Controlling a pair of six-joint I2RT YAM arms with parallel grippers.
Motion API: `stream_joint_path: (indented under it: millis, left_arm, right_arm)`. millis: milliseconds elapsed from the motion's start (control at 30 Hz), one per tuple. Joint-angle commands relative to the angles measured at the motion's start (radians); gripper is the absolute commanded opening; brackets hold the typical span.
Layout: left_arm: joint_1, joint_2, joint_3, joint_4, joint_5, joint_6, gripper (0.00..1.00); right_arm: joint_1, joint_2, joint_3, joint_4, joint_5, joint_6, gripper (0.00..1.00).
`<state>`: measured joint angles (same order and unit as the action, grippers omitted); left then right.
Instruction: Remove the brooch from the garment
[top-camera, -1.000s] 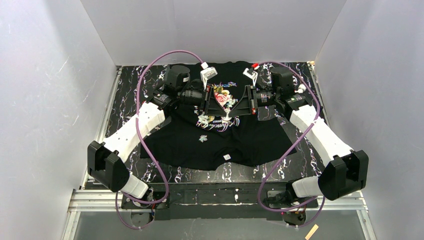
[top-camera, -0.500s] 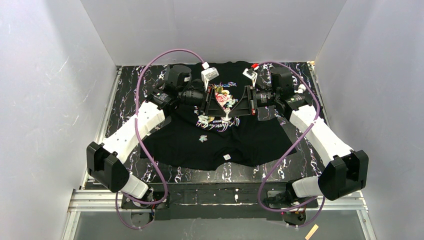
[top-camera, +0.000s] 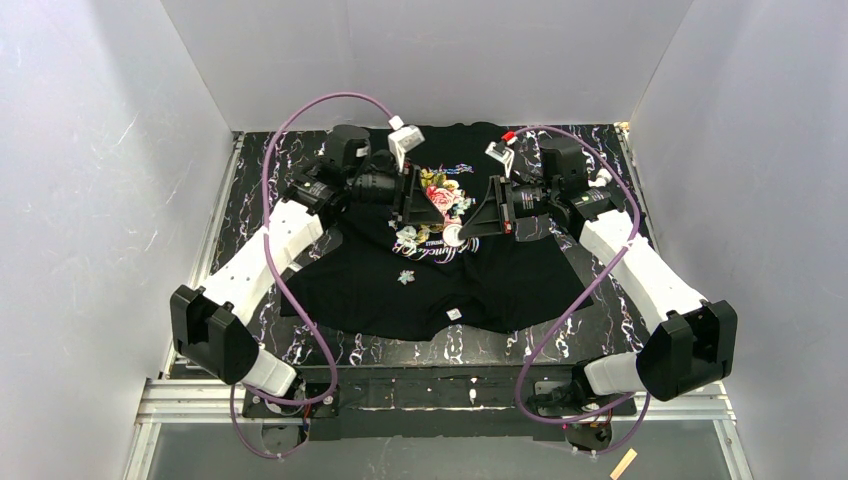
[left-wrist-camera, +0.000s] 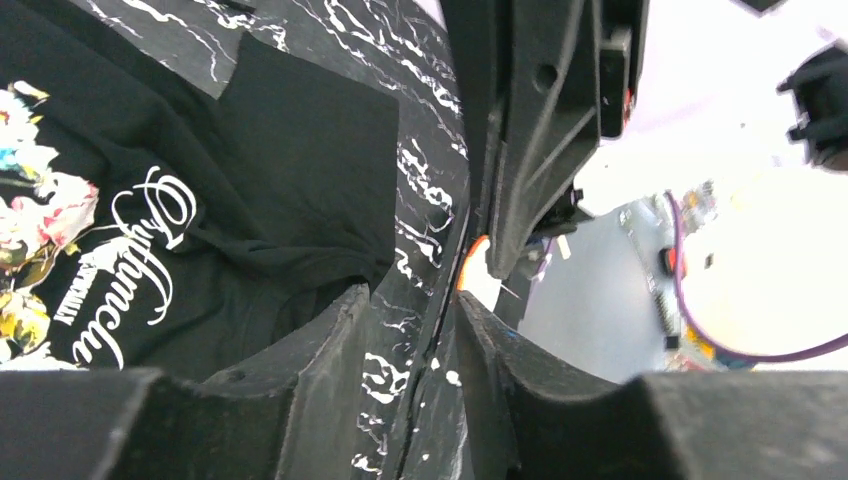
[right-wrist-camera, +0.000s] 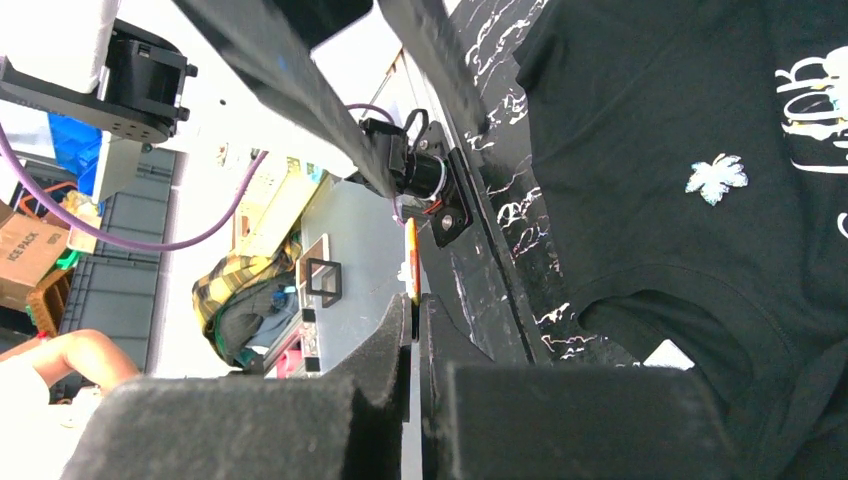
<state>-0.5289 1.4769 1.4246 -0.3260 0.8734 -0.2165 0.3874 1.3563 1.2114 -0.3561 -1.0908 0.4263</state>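
The black T-shirt (top-camera: 500, 280) lies flat on the table, with its rose print and white lettering (top-camera: 432, 245) between my grippers. My right gripper (top-camera: 464, 232) is shut on a round white brooch (top-camera: 453, 235) with an orange rim and holds it just over the lettering. In the right wrist view the brooch (right-wrist-camera: 411, 262) stands edge-on between the closed jaws (right-wrist-camera: 413, 300). My left gripper (top-camera: 434, 212) is open and empty, beside the roses. In the left wrist view (left-wrist-camera: 412, 305) its jaws are apart, and the brooch (left-wrist-camera: 478, 275) shows beyond them.
A small white flower shape (top-camera: 405, 277) sits on the shirt below the lettering; it also shows in the right wrist view (right-wrist-camera: 716, 178). A white neck label (top-camera: 453, 314) lies near the shirt's front edge. White walls enclose the black marbled table (top-camera: 250, 200).
The two grippers were tip to tip over the print. My left gripper has drawn back up and to the left, and the white brooch now shows at my right gripper's tip.
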Motion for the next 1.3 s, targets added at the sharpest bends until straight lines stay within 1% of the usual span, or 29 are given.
stream_joint_path:
  millis: [0, 67, 200, 267, 400, 600, 767, 900, 1267]
  left_arm:
    - [0.068, -0.062, -0.035, 0.097, 0.123, -0.096, 0.42]
    - [0.065, -0.059, -0.038, 0.108, 0.154, -0.12, 0.47]
    - [0.027, -0.046, -0.038, 0.091, 0.115, -0.143, 0.51]
    - [0.008, -0.035, -0.03, 0.074, 0.099, -0.146, 0.55]
    - [-0.03, -0.015, -0.011, 0.035, 0.086, -0.118, 0.59]
    - [-0.054, -0.001, 0.002, -0.021, 0.077, -0.077, 0.57]
    - [-0.068, 0.014, 0.025, -0.032, 0.058, -0.077, 0.55]
    - [-0.068, 0.025, 0.04, -0.035, 0.045, -0.088, 0.53]
    - [-0.078, 0.043, 0.05, -0.036, 0.015, -0.091, 0.46]
  right_arm:
    - [0.002, -0.023, 0.014, -0.06, -0.005, -0.054, 0.01]
    - [0.002, -0.023, 0.013, -0.056, 0.001, -0.048, 0.01]
    - [0.002, -0.02, 0.017, -0.04, -0.002, -0.03, 0.01]
    - [0.001, -0.02, 0.018, -0.035, -0.007, -0.021, 0.01]
    - [0.002, -0.023, 0.019, -0.033, -0.011, -0.015, 0.01]
    - [0.001, -0.026, 0.017, -0.016, -0.009, 0.002, 0.01]
    - [0.002, -0.026, 0.017, -0.015, -0.011, 0.005, 0.01]
    - [0.001, -0.029, 0.015, -0.039, -0.002, -0.023, 0.01]
    - [0.002, -0.031, 0.022, -0.038, -0.001, -0.024, 0.01]
